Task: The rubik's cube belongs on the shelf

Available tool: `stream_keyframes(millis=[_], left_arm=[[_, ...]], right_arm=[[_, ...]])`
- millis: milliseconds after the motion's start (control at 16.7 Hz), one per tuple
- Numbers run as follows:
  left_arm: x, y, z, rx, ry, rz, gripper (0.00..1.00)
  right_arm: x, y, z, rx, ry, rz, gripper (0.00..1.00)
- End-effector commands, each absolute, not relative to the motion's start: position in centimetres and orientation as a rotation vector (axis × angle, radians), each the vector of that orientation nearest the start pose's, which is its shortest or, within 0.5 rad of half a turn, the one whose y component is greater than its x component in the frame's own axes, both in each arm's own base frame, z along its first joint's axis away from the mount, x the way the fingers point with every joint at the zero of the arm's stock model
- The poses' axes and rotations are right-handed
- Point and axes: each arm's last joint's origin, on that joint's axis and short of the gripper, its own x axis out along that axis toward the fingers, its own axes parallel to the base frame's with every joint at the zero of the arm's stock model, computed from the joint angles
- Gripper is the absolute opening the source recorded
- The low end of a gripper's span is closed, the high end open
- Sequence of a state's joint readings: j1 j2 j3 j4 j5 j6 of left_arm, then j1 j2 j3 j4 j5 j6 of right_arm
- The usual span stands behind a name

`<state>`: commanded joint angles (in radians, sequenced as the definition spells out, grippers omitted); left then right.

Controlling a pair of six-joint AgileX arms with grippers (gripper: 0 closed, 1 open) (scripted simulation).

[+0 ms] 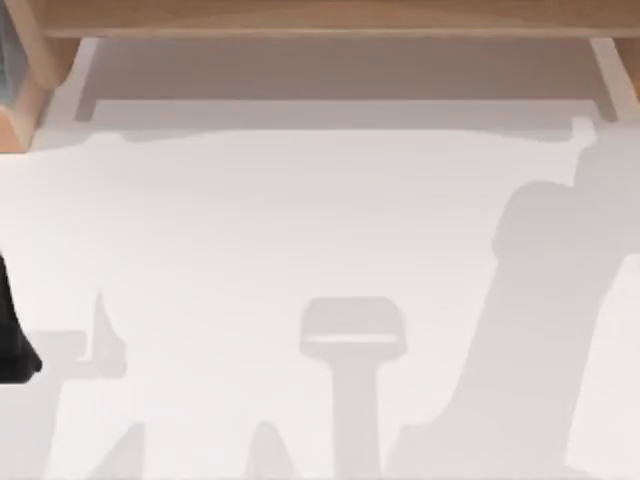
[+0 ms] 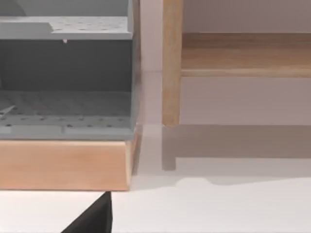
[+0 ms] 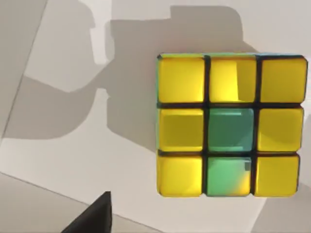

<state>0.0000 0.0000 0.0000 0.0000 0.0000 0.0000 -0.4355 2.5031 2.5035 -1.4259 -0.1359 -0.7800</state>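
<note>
One rubik's cube [image 3: 229,125] sits on the white counter [image 1: 300,240] below the right wrist cam, not yet on the shelf [image 1: 320,18]. Can't tell either claw's state w/ fingers hidden; an off-centre descent could nudge the cube away.

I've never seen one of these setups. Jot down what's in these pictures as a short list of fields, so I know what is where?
Setting: white table in a rendered simulation
Rubik's cube: lies on the white surface below the right wrist camera; the face shown is mostly yellow with two green squares
Shelf: light-brown wooden board along the top view's far edge, with an upright post in the left wrist view
Grey rack: on a wooden base beside the shelf post
Task status: cube not on the shelf yet
</note>
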Motion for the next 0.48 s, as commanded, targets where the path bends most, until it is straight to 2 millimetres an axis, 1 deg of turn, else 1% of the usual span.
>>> stream_keyframes(millis=[300, 480], left_arm=[[10.57, -0.12, 16.0, 0.0, 0.0, 0.0, 1.0], [10.57, -0.12, 16.0, 0.0, 0.0, 0.0, 1.0]], right_arm=[[45.08, -20.97, 22.19, -0.26, 1.35, 0.316, 1.0], [45.31, -20.6, 22.02, -0.262, 1.345, 0.313, 1.0]])
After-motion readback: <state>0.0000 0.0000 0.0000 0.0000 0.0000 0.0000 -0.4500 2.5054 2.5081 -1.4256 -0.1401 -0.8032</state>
